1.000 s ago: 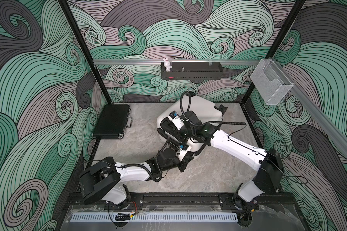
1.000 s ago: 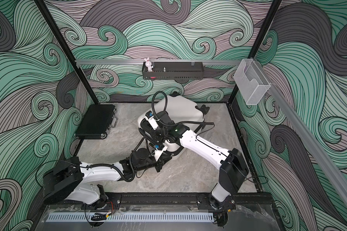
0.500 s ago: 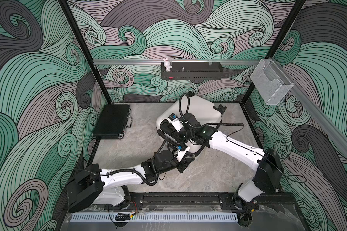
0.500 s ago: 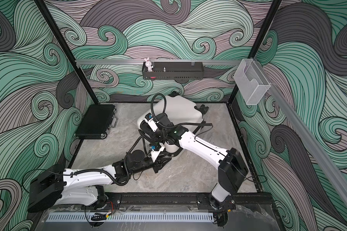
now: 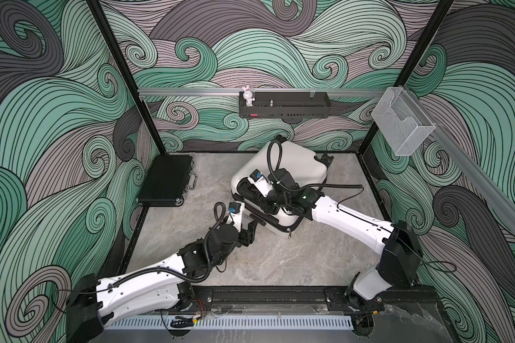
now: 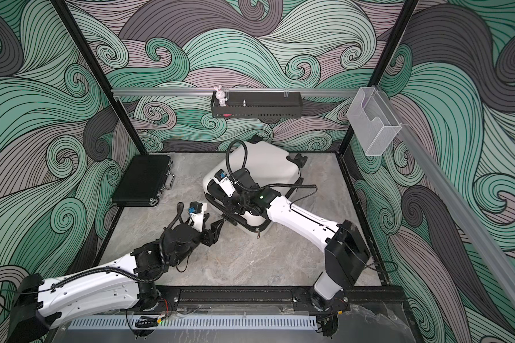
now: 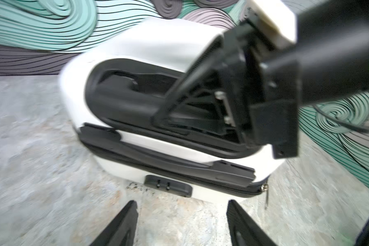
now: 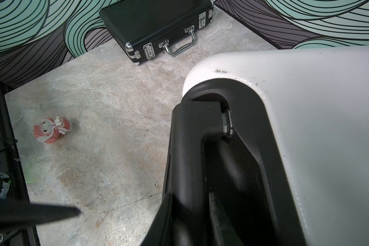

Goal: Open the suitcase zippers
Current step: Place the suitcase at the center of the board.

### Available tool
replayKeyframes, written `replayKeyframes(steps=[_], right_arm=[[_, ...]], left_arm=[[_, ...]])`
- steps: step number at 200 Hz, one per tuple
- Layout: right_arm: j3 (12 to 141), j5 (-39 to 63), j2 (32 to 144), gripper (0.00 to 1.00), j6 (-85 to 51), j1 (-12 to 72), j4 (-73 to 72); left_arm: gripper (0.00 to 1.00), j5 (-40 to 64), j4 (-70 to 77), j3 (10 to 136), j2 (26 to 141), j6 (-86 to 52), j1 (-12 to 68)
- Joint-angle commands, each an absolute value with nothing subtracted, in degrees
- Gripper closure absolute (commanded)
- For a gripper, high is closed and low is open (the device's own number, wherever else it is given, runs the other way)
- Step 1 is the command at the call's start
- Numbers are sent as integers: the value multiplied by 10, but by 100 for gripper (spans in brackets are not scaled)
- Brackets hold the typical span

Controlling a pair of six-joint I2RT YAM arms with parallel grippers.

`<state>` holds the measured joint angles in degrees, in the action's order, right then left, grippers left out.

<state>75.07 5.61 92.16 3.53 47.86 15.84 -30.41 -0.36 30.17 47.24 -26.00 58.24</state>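
Left pincer (image 7: 181, 205): jaws wide apart, empty, just off the suitcase (image 5: 295, 160) at its handle end, facing the lock (image 7: 167, 187). Right pincer (image 5: 250, 197): looks closed on the handle (image 7: 119, 106).

Suitcase lies flat on the worktop (image 5: 309, 261). Its long axis runs diagonally, with the handle end towards the arms and the wheels (image 5: 326, 159) towards the back wall. The zipper (image 7: 232, 188) rings its side seam, and the pull (image 7: 266, 197) dangles at the suitcase's near corner.

Risks:
- The pull is small and loose, so the jaws may miss it or snag the lock.
- A hard tug could swing the suitcase if the handle hold slips.
- The slider may bind at the corner.
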Motion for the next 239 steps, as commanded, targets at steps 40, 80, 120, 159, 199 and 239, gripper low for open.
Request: replayKeyframes(steps=[40,80,120,159,199,239], right_arm=[[781,183,947,94,0,513,15],[789,171,935,51,-9,524,9],[738,152,850,41,-11,512,16],[617,178,709,39,-80,440,12],[485,215,563,40,-148,354,65],[353,281,461,41,-261,284,72]], left_arm=[[23,-303,-173,325,366,-348,464],[23,-258,-205,365,378,-350,416],[23,-218,-283,481,490,-374,391],[22,-174,-306,574,571,-403,380],[22,-86,-342,632,645,-459,334],[22,-23,-319,635,681,-528,310]])
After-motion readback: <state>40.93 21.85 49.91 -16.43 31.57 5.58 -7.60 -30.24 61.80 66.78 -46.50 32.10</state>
